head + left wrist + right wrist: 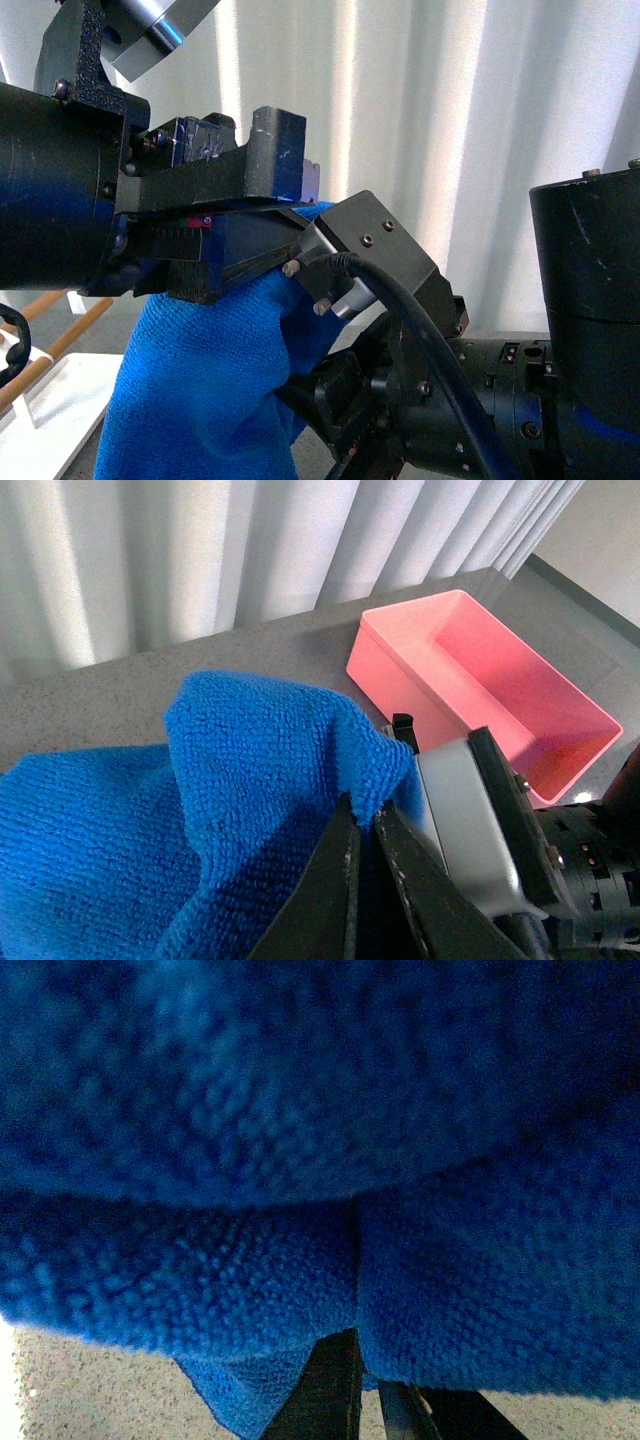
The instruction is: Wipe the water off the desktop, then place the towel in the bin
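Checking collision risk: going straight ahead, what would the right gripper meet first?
The towel, which fills the view just past the right gripper; it may be touching the fingertips, though depth is unclear.

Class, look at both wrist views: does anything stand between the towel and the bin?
The right gripper does. The left gripper holds the towel, the right gripper shows between it and the bin, and the bin lies open and empty.
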Controlling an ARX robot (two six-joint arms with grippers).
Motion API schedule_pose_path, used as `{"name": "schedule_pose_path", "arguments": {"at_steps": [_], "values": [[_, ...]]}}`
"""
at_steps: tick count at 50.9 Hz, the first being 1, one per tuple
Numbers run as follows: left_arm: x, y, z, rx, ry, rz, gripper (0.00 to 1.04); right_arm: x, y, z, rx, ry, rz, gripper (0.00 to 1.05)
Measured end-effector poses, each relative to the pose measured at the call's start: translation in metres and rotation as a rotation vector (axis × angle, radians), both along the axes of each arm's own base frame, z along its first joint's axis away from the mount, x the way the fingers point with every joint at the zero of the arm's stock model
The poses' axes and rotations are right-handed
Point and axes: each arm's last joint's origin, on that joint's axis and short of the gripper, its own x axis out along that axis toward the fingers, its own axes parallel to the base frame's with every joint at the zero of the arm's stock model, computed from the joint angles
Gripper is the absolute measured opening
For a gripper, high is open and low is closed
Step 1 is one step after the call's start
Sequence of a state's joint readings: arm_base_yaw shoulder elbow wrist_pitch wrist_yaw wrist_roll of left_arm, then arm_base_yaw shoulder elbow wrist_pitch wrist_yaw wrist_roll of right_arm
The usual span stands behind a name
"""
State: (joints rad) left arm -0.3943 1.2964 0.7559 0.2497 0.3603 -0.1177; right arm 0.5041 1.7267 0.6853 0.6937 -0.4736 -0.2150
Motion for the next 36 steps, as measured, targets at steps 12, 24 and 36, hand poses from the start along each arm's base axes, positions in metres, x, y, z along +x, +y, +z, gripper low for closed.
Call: {"name": "schedule_pose_path", "arguments": {"at_steps": [12, 24, 36], "values": [[0.0, 0.0, 0.0, -0.001, 0.0, -0.003, 0.04, 0.001, -0.006, 0.002, 0.044, -0.004, -0.034, 0.03], [0.0, 0.0, 0.0, -0.001, 0.001, -0.003, 0.07, -0.004, -0.022, 0.005, 0.062, -0.013, -0.095, 0.03], [0.0, 0.0, 0.0, -0.002, 0.001, -0.005, 0.48, -0.012, -0.039, 0.014, 0.076, -0.04, -0.129, 0.03]]}}
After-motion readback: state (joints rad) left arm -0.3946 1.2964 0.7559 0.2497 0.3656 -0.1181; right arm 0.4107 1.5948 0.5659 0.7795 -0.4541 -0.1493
